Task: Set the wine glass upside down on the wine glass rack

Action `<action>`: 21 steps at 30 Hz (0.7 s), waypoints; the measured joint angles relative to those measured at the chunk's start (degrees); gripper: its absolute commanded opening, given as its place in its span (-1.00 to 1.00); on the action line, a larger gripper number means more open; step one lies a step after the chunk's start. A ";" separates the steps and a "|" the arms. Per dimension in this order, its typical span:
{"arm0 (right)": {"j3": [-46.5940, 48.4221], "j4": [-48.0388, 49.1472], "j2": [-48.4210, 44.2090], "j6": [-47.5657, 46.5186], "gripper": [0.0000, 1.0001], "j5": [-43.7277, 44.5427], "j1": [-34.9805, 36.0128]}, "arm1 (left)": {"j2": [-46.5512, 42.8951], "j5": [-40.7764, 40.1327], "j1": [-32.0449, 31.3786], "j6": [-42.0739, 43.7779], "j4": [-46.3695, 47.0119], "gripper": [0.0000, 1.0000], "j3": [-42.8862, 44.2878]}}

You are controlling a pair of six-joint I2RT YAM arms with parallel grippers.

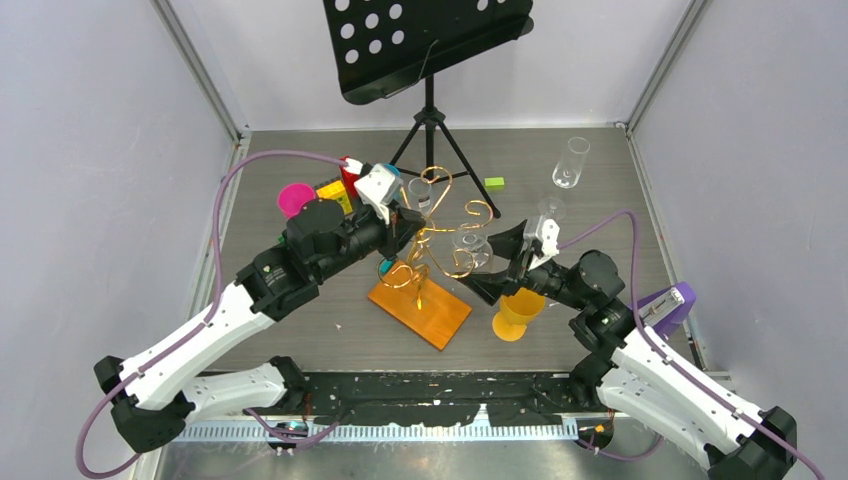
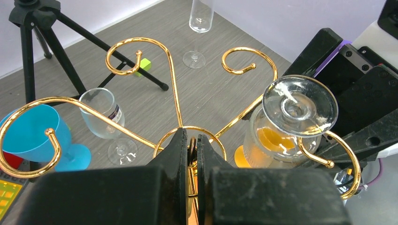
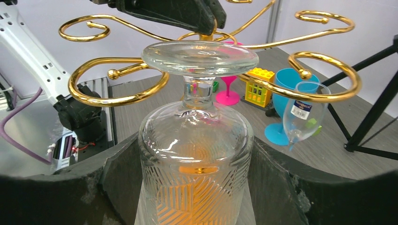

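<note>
L: left fingers (image 2: 177,151) clamped on wine glass rack (image 2: 141,44) centre stem, lower middle of frame, likely steadying it | R: right fingers (image 3: 286,183) clamped on bowl of inverted wine glass (image 3: 195,183) | glass: frame centre, foot just over gold loops, stem between them, not yet released

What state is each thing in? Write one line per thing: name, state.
wine glass: upside down, held, foot at the rack's loops.
wine glass rack: upright, gripped at its centre.
left gripper: shut on the rack.
right gripper: closed around the glass bowl.
tall flute: upright, untouched.
</note>
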 measured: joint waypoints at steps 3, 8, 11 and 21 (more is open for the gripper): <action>0.07 0.94 1.05 0.37 -0.90 -0.92 0.55 | 0.22 0.00 0.09 -0.46 0.37 -1.00 0.00; 0.74 1.29 3.04 0.61 -0.89 -2.40 1.27 | 0.68 0.04 0.09 -0.90 1.05 -1.00 0.00; 1.70 1.55 4.66 0.61 -0.90 -3.30 1.57 | 0.94 0.07 0.09 -0.92 1.46 -1.00 0.00; 2.93 3.17 6.38 0.74 -0.90 -8.35 3.19 | 1.49 0.35 0.09 -1.14 2.49 -1.00 0.00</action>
